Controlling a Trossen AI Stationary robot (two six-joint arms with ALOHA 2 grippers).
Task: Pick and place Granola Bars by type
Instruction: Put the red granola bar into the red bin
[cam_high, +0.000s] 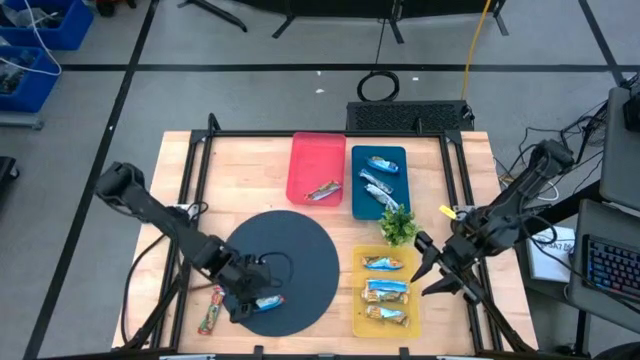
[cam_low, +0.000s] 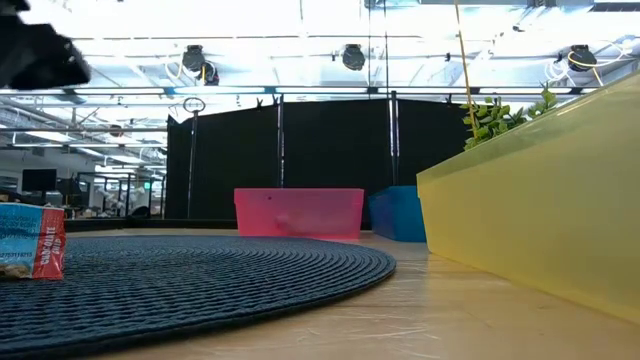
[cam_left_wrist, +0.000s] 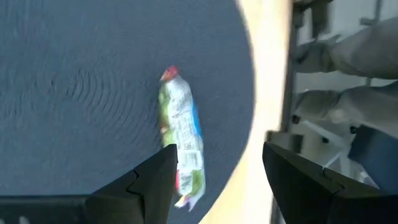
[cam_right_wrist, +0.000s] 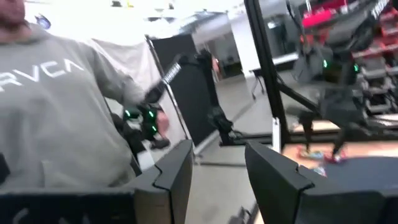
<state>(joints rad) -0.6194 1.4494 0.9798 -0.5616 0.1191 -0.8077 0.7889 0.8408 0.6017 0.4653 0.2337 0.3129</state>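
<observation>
Sorting looks nearly done: eight bars sit in trays, two remain. Left pincer (cam_high: 262, 303) hangs open over a bar (cam_high: 268, 302) on the mat (cam_high: 300, 250); another bar (cam_high: 209, 311) lies beside it. Right pincer (cam_high: 432, 272) waits open.

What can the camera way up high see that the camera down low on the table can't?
Only the high view shows both arms, the left gripper open over a bar on the dark round mat, the right gripper open by the yellow tray, and the bars lying inside the trays. Only the low view shows the ceiling lights. Both show the mat, the red tray, blue tray, yellow tray and the plant sprig.
</observation>
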